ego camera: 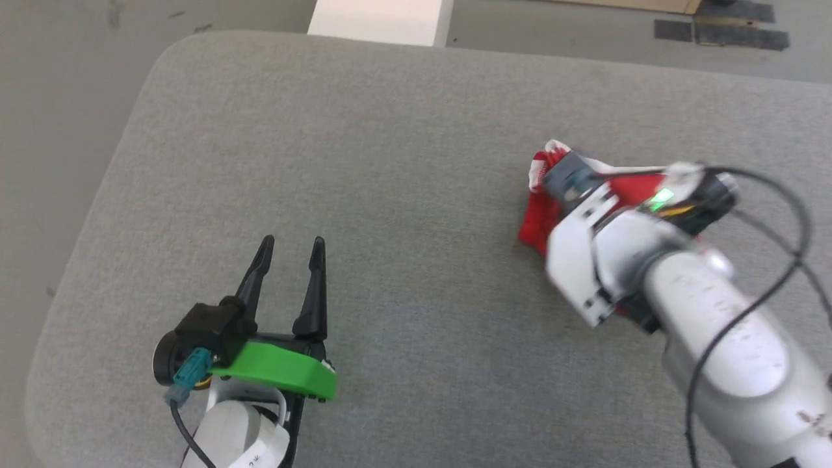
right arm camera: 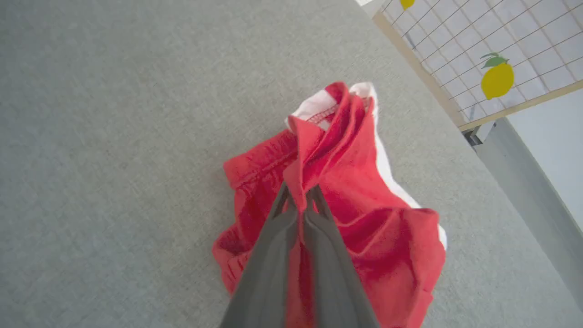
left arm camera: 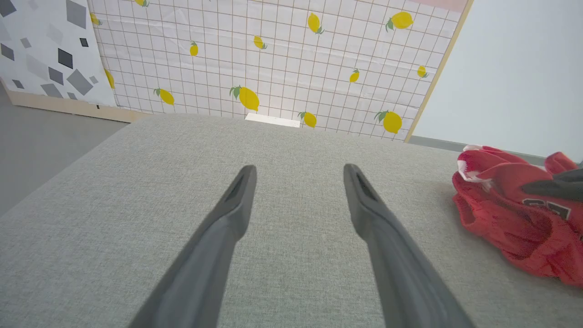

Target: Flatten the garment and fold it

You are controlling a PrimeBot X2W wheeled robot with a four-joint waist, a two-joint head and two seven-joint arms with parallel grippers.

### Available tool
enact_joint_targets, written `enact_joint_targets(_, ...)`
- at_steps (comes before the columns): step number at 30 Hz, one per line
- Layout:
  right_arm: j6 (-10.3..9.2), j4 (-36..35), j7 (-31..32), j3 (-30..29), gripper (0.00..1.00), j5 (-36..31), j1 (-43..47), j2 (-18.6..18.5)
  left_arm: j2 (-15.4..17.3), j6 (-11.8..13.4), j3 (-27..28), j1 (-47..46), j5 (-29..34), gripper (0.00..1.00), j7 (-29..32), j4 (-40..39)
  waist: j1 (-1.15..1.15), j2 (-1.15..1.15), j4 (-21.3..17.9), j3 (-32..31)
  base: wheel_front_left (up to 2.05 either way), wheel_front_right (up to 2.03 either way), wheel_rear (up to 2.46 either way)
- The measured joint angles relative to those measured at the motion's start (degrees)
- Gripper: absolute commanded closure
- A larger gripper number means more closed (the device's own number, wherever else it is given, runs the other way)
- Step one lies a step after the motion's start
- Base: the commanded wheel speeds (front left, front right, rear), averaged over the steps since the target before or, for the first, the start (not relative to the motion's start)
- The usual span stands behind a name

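Your right gripper (right arm camera: 298,202) pinches a fold of the garment (right arm camera: 364,182), bunched on the grey cushion's (ego camera: 390,130) right. It looks like light, limp cloth, so let your spread left gripper (ego camera: 291,244) take a white-trimmed edge.

Garment (ego camera: 534,224) mostly behind right arm (ego camera: 705,312)

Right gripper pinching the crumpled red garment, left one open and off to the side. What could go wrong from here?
1. The right gripper pinches only a thin fold of the garment; it may slip out when pulled.
2. The garment is bunched and the left gripper stands apart, so a one-handed pull may drag the heap, not spread it.
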Motion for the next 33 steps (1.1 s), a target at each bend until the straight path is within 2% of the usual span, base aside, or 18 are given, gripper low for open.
enact_joint_targets(5, 0.0, 3.8, -0.2, 3.7, 1.0, 2.4, -0.5, 0.8, 0.0, 0.3, -0.1, -0.1, -0.3, 0.0, 0.0, -0.1, 0.0, 0.0, 1.0, 0.9, 0.0, 0.0, 0.0)
enact_joint_targets(6, 0.0, 4.1, -0.6, 4.1, 0.64, 3.3, -0.5, 1.0, 0.0, 0.4, -0.1, -0.1, -0.3, 0.0, 0.0, -0.1, 0.0, 0.0, 1.2, 1.0, 0.0, 0.0, 0.0)
enact_joint_targets(7, 0.0, 4.2, -1.1, 4.8, 0.07, 4.3, -0.6, 1.0, 0.0, 0.4, 0.0, -0.1, -0.3, 0.0, 0.0, -0.1, 0.0, 0.0, 1.2, 1.0, 0.0, 0.0, 0.0)
enact_joint_targets(8, 0.0, 4.3, -1.5, 5.3, 0.0, 5.3, -0.6, 1.0, 0.0, 0.5, 0.0, -0.1, -0.3, 0.0, 0.0, -0.1, 0.0, 0.0, 1.1, 0.9, 0.0, 0.0, 0.0)
enact_joint_targets(11, 0.0, 3.7, -2.6, 5.8, 0.0, 9.2, -0.5, 1.5, 0.0, 0.6, 0.5, -0.1, -0.3, 0.0, 0.0, 0.1, 0.0, 0.0, 0.8, 0.3, 0.0, 0.0, 0.0)
enact_joint_targets(16, 0.0, -1.2, -7.6, 2.7, 0.0, 12.9, -0.1, 2.2, 0.0, 0.6, 1.2, 0.3, -0.2, 0.0, 0.0, 0.3, 0.0, 0.0, -0.8, -1.1, 0.0, 0.0, 0.0)
enact_joint_targets(24, 0.0, -10.2, -24.5, -10.8, 0.0, 10.2, 7.9, 4.9, 0.0, 0.5, 2.7, 1.3, 0.6, 0.0, 0.0, 0.4, 0.0, 0.0, -4.4, -4.0, 0.0, 0.0, 0.0)
enact_joint_targets(33, 0.0, -12.6, -40.2, -20.3, 0.0, 7.3, 18.5, 7.6, 0.0, 0.4, 4.5, 2.6, 1.6, 0.0, 0.0, 0.5, 0.0, 0.0, -8.8, -7.1, 0.0, 0.0, 0.0)
